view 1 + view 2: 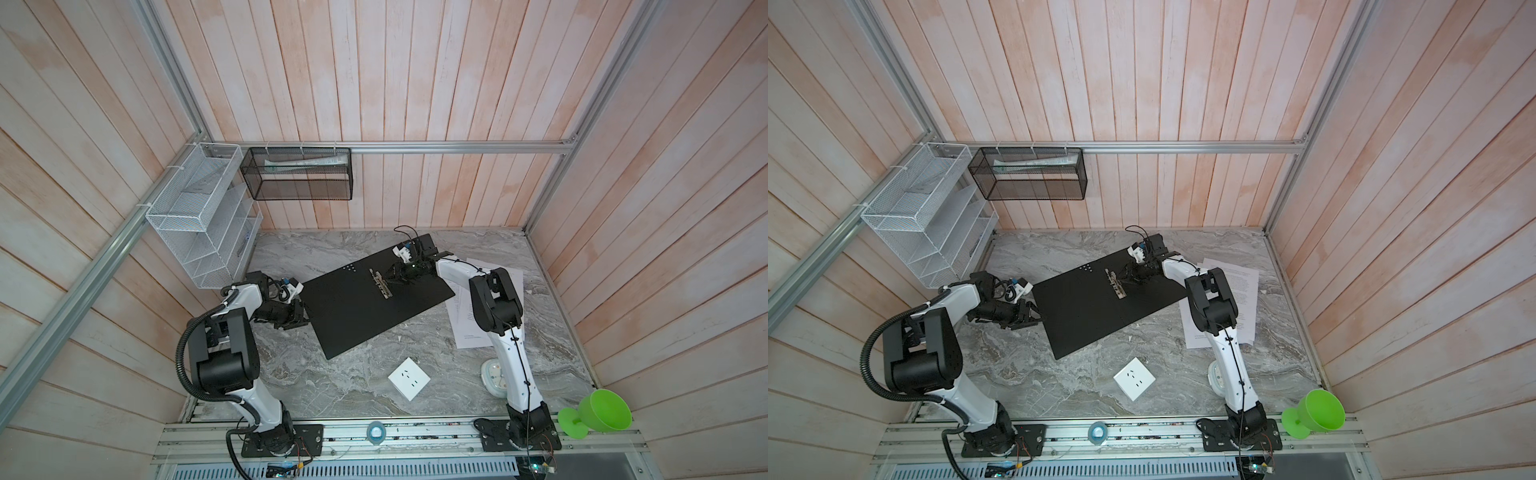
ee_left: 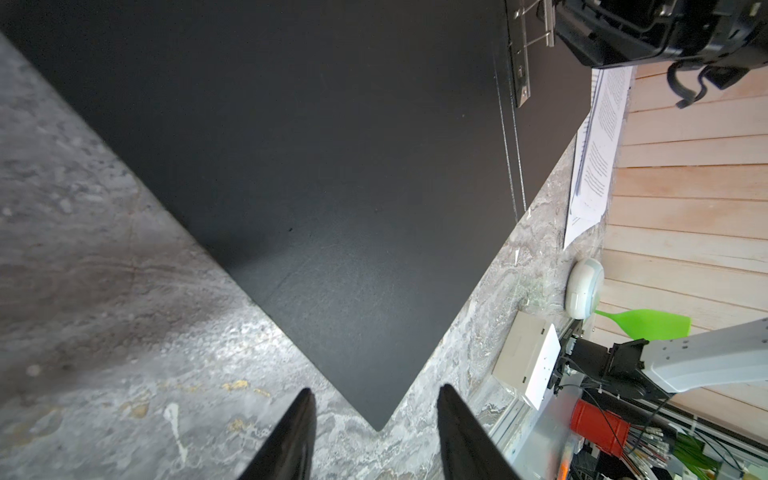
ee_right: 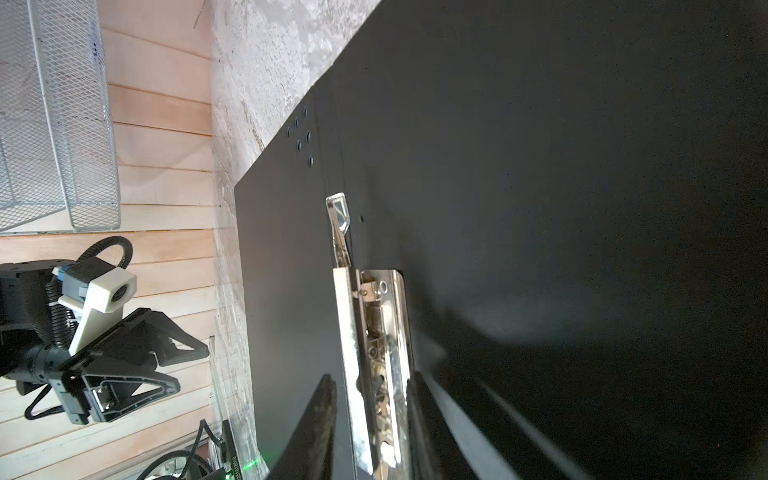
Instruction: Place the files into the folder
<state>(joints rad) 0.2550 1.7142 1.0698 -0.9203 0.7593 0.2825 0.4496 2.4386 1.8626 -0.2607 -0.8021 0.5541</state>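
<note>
Matt black folder (image 1: 357,307); shiny metal clip (image 3: 374,353) (chrome-like); grey marbled stone table (image 1: 332,386); paper files (image 1: 1246,291).

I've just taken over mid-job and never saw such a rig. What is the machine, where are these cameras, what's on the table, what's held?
Two white-and-black robot arms stand on a rail at the near edge. Two pictures look down on the whole scene; the other two come from a camera on each arm's wrist, looking along its claw. On the marble table lies the open folder, black inside up, with a metal clip. The files, printed white sheets, lie beside it, partly under the right arm. A white socket plate lies nearer the rail. The left claw is open and empty by the folder's corner; the right claw is closing around the clip.
</note>
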